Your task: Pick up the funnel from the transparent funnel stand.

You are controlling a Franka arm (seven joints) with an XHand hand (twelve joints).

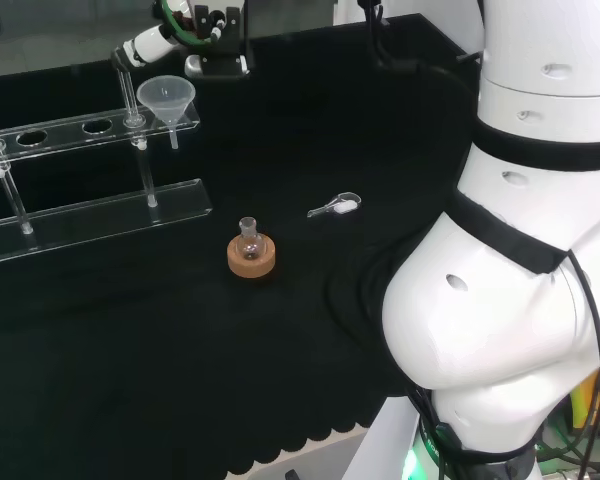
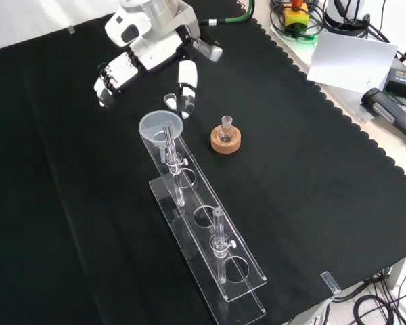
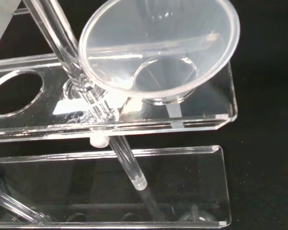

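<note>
A clear plastic funnel (image 2: 161,128) sits in the end hole of a see-through rack (image 2: 210,244), its wide round mouth tilted a little and its narrow stem hanging down through the upper shelf. In the wrist view the funnel (image 3: 158,48) has a thin smooth rim, and the rack (image 3: 201,120) is made of flat glossy plates with sharp square edges, with slim glass tubes standing in its holes. In the head view the funnel (image 1: 166,97) stands at the rack's right end (image 1: 100,215), over the lower plate.

The hand (image 2: 145,59) hangs above the black cloth (image 2: 311,176) just beyond the funnel in the front view, not touching it. Its fingers (image 2: 187,80) are straight and spread, holding nothing; they are white with black joints. In the head view the hand (image 1: 170,35) is partly cut off by the top edge and its fingers are hard to make out.

A small round glass flask (image 2: 225,128) rests upright in a cork ring (image 2: 226,143), near the funnel end of the rack. In the head view a small clear scoop (image 1: 336,207) holding something white lies on the cloth to the right of the flask (image 1: 248,238). The cloth is matt, with a scalloped edge. The clear glass tubes in the rack blur into the plates behind them.
</note>
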